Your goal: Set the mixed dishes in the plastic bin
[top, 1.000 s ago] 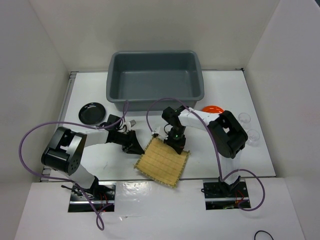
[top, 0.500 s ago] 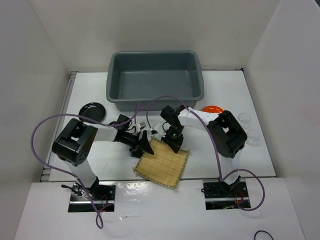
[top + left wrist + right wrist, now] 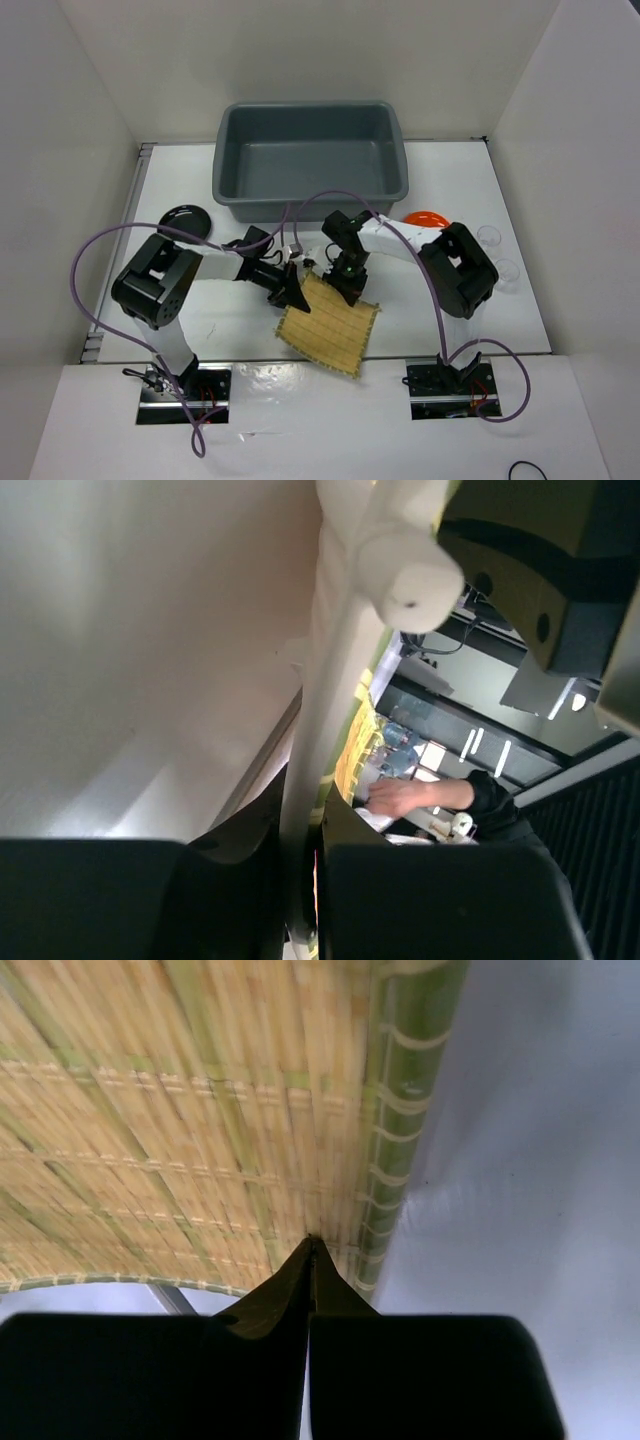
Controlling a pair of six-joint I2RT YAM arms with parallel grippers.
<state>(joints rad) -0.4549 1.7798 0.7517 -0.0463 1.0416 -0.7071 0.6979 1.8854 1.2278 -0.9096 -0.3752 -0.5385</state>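
Left gripper (image 3: 290,293) pinches the bamboo mat (image 3: 335,325) by its left edge, right gripper (image 3: 350,285) is clenched at its far edge. I'd lift slowly and level toward the plastic bin (image 3: 228,190).

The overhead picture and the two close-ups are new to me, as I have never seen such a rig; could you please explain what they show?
These are two robot arms bolted to the near edge of a table, each ending in two-fingered jaws. The overhead picture comes from a fixed camera above and behind them: the left arm on the left, the right arm on the right. The two close-ups come from cameras on the wrists. On the table stand a blue-grey bin, a black plate, an orange plate, partly hidden, two clear cups and a bamboo mat. The left jaws appear closed on the mat's left edge. The right jaws are shut, tips against the mat near its far edge; whether they pinch it I cannot tell.
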